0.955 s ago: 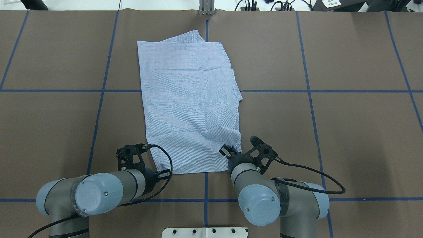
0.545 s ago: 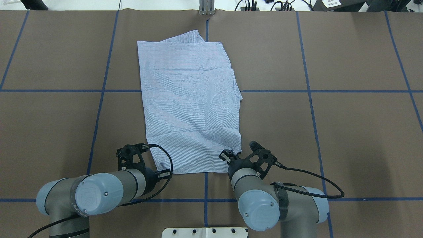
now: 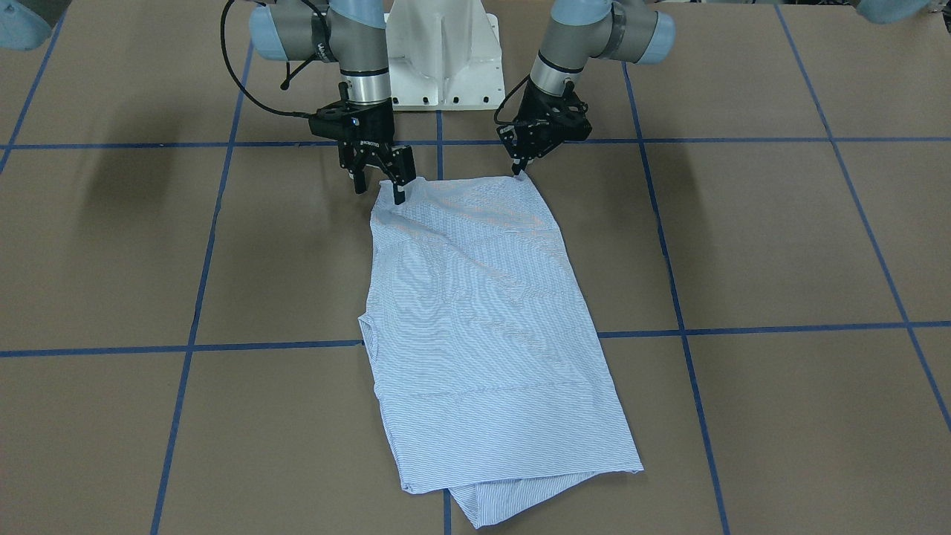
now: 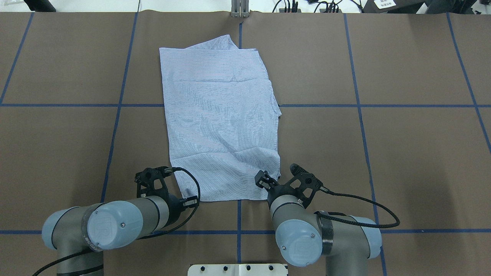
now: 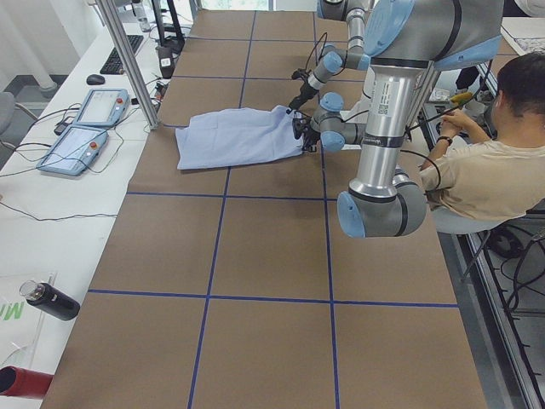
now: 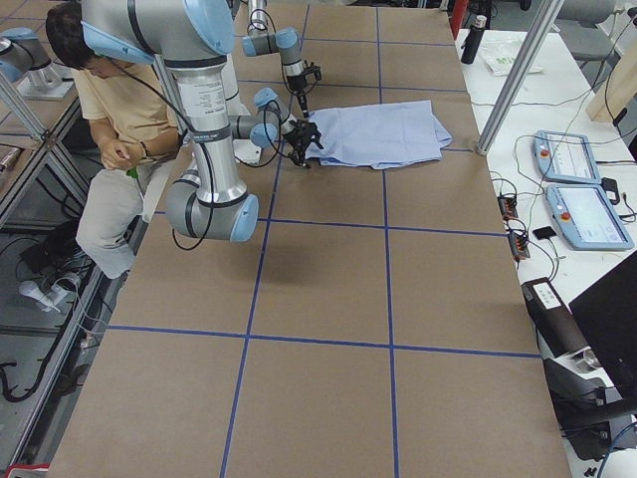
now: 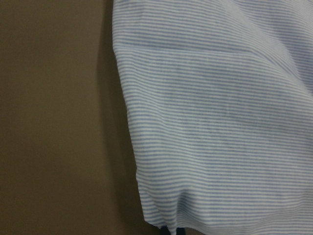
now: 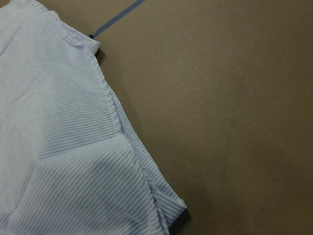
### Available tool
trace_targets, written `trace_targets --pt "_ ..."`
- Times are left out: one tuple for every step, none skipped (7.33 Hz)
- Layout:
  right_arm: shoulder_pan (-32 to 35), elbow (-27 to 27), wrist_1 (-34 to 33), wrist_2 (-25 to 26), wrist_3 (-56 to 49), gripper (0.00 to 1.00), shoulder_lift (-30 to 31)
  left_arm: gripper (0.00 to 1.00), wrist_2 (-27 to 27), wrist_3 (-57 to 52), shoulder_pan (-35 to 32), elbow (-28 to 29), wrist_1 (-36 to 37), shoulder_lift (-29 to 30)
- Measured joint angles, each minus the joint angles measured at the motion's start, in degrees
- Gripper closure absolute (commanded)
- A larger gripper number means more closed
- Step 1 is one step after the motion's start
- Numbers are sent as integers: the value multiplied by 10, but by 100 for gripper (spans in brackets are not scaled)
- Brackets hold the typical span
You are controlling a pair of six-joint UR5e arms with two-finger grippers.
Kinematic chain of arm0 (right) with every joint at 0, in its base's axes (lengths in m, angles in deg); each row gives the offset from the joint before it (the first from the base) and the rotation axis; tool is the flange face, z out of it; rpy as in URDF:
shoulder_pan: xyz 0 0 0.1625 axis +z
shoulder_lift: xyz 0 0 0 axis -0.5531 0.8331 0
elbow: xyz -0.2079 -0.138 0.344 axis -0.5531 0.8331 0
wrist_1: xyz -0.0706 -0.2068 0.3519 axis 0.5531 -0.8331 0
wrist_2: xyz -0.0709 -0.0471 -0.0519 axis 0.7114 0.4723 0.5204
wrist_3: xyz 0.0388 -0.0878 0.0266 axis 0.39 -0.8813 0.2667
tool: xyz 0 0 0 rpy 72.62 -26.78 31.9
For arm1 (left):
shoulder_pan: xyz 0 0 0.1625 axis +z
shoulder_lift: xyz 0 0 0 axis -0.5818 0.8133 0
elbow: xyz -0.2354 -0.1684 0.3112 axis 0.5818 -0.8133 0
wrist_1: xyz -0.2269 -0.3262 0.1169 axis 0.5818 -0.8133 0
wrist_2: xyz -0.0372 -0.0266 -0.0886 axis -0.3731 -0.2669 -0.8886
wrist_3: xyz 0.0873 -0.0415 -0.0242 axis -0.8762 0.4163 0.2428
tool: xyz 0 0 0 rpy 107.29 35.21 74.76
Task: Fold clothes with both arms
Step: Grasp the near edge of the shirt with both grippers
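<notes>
The shirt (image 3: 483, 312) is light blue with fine white stripes, folded into a long narrow rectangle and lying flat on the brown table (image 3: 743, 260). It runs straight away from the robot along the middle of the table, across the blue tape lines (image 3: 743, 327) that mark a grid. Its face is smooth apart from a few shallow creases and one straight seam across the far part. At the far end a lower layer pokes out from under the top one. The side towards the robot's right is uneven, with a small notch about halfway along.

The near edge lies between the two grippers, one at each corner. The left gripper (image 3: 518, 169) points down at its corner with its fingers pressed together on the cloth, and in the left wrist view the fabric puckers to a point there. The right gripper (image 3: 379, 193) hangs over the other corner with its fingers (image 3: 399, 195) spread. One fingertip is at the cloth's edge, where the fabric is slightly rumpled, and the other is off the shirt over bare table
</notes>
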Motion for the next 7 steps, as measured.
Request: trace_targets --pt "0 6 -1 1 1 12 -3 100 0 0 0 0 0 -1" --pt "-1 7 -1 2 3 22 -4 100 0 1 0 0 0 -1" --pt "-1 10 -1 2 5 30 -5 100 0 1 0 0 -1 -2" --pt "-1 11 -1 2 7 37 -8 100 0 1 0 0 -1 -2" --pt "-1 13 -1 2 8 42 -9 100 0 1 0 -1 -1 -2" --pt "0 13 -1 1 8 48 -12 100 0 2 0 -1 -1 -3" --pt "3 14 0 2 7 51 -18 100 0 2 0 -1 -1 -3"
